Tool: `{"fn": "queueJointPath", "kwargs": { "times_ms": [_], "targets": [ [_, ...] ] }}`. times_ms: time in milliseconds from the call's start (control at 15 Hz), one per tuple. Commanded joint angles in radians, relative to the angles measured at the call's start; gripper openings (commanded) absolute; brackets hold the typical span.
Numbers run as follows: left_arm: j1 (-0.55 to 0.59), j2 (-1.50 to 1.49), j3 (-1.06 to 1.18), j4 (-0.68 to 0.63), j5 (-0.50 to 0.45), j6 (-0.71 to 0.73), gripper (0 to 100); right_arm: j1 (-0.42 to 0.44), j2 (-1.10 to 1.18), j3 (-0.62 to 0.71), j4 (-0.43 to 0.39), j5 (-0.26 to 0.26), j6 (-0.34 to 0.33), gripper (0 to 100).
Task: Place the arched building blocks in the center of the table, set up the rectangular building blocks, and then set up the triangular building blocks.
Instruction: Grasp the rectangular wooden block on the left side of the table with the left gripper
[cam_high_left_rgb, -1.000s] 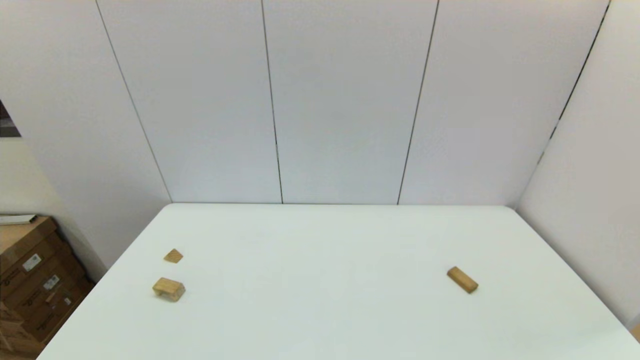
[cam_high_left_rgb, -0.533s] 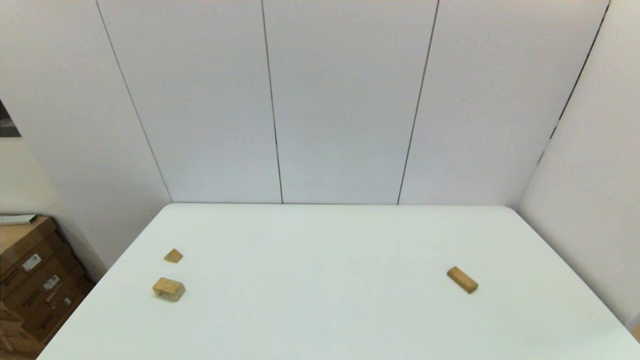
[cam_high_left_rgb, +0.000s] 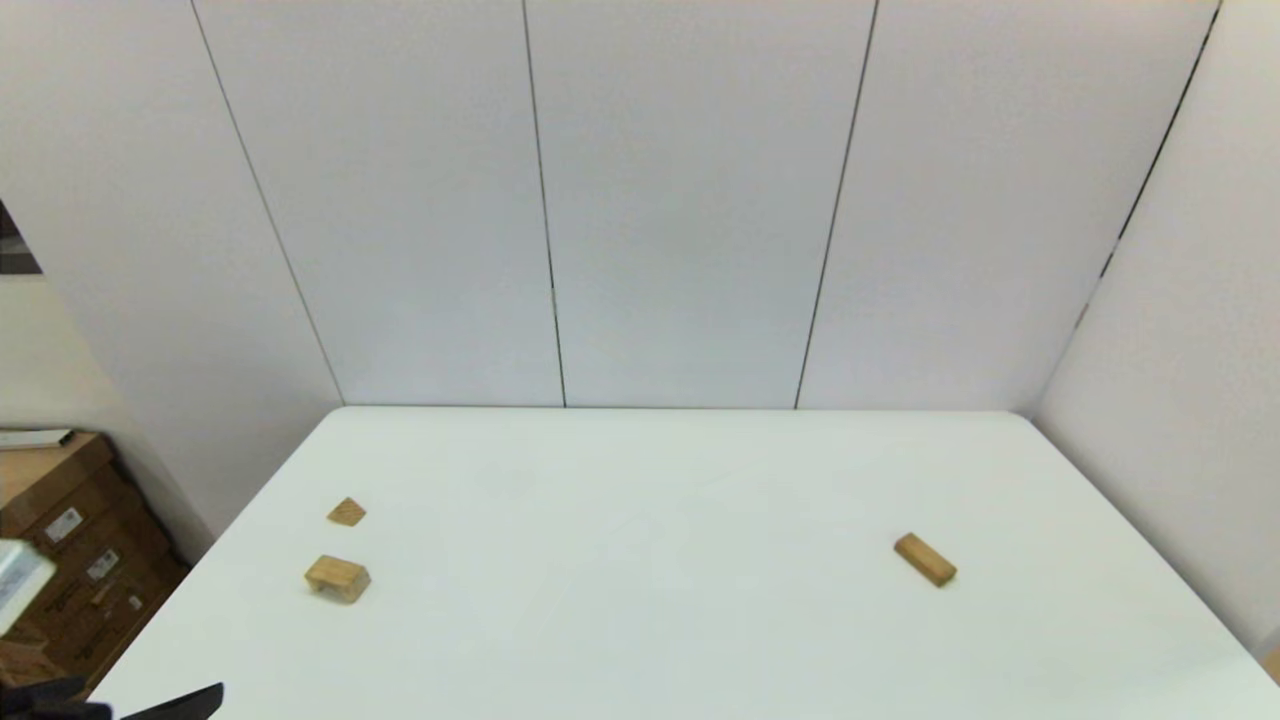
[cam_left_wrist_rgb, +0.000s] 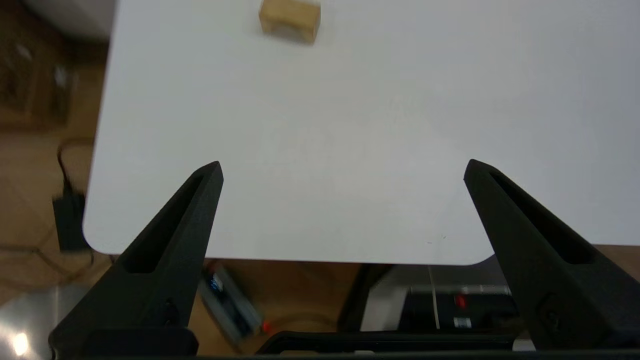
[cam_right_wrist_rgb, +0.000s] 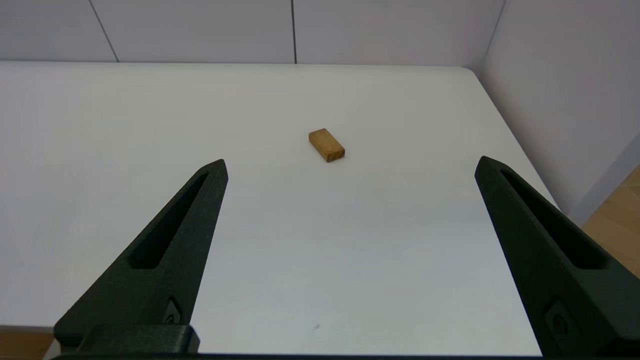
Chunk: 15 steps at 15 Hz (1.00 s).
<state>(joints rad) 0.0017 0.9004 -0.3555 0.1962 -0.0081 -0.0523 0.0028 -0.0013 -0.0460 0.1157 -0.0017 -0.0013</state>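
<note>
Left gripper jaws released above the bench near edge; arch block lies well ahead of them. Right gripper jaws released; rectangular block lies ahead, between them.

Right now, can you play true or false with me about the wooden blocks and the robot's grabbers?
1. The bridge block sits in the middle of the table. False: it is on the robot's left side, near the edge.
2. The triangle block lies just beyond the bridge block, farther from the robot. True.
3. The flat bar is standing up on end. False: it lies flat on the robot's right side.
4. The left gripper is wide open with nothing in it. True.
5. The right gripper is holding the flat bar. False: it is open and empty, and the bar lies apart from it on the table.
</note>
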Motion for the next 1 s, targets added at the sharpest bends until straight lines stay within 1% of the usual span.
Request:
{"fn": "queueJointPath", "kwargs": {
  "times_ms": [67, 267, 533, 600, 800, 1000],
  "targets": [
    [0.000, 0.672, -0.066, -0.259, -0.009, -0.024, 100, 0.000, 0.001, 0.000, 0.001, 0.000, 0.000, 100],
    [0.012, 0.894, -0.065, -0.465, -0.018, -0.007, 100, 0.000, 0.001, 0.000, 0.001, 0.000, 0.000, 100],
    [0.086, 1.100, -0.089, -0.666, -0.032, 0.095, 100, 0.000, 0.001, 0.000, 0.001, 0.000, 0.000, 100],
    [0.106, 1.135, -0.105, -0.690, -0.053, 0.111, 100, 0.000, 0.001, 0.000, 0.001, 0.000, 0.000, 100],
    [0.156, 1.181, -0.169, -0.692, -0.124, 0.120, 100, 0.000, 0.001, 0.000, 0.001, 0.000, 0.000, 100],
    [0.164, 1.197, -0.218, -0.689, -0.130, 0.141, 100, 0.000, 0.001, 0.000, 0.001, 0.000, 0.000, 100]
  ]
}}
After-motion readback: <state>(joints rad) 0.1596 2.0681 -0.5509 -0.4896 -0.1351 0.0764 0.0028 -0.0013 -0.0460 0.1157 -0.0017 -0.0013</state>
